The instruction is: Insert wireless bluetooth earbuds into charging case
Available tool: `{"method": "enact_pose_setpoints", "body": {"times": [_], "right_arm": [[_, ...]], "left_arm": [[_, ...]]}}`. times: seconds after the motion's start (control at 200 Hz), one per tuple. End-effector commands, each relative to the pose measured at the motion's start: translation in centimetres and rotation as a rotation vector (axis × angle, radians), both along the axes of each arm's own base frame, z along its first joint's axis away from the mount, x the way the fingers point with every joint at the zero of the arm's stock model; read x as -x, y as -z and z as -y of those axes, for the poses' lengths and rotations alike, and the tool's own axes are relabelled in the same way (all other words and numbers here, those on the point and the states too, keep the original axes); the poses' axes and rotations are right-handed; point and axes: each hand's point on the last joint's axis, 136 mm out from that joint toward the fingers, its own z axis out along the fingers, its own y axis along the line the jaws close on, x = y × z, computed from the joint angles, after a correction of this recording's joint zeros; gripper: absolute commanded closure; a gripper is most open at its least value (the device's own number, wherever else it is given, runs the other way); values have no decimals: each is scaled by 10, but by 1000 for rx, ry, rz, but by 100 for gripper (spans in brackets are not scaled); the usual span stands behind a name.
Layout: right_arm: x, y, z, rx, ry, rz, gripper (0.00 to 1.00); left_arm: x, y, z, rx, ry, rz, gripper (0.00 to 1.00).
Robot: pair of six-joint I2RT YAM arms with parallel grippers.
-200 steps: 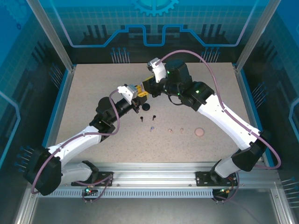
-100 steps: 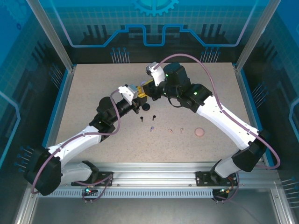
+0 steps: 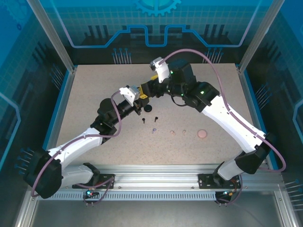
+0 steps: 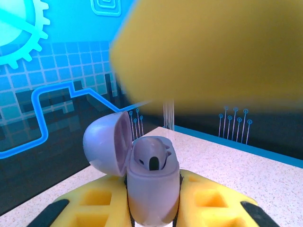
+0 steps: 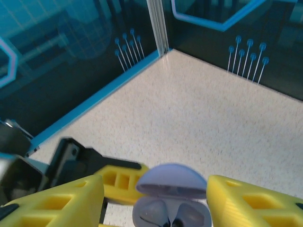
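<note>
Left gripper (image 4: 152,208) is clamped on the lilac charging case (image 4: 150,172), lower middle of its wrist view, with the lid (image 4: 106,146) flipped open to the left. Right gripper (image 5: 155,187) hangs right over the case with its jaws spread wide and nothing in them.

A bud is already seated in there. A lilac earbud (image 3: 153,130) lies on the bench (image 3: 94,85), mid top view, between a black earbud (image 3: 142,121) and a pink earbud (image 3: 172,133).

I'd keep the case dead steady, pinch that bud by its head, and lower it stem first into the free well.
</note>
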Motion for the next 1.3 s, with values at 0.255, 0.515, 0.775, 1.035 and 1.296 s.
{"method": "enact_pose_setpoints", "body": {"times": [0.255,0.515,0.775,1.035,1.296], "right_arm": [[-5,6,86,-163,407,-250,31],[4,151,87,-43,594,-660,33],[24,276,67,118,814,-953,37],[34,330,40,165,893,-1085,41],[42,358,28,222,951,-1158,47]], "left_arm": [[2,-25,-15,53,-81,82,100],[5,-26,-34,72,-163,87,100],[16,-26,-42,84,-171,86,100],[18,-23,-47,93,-185,82,100],[21,-24,-50,99,-182,86,100]]}}
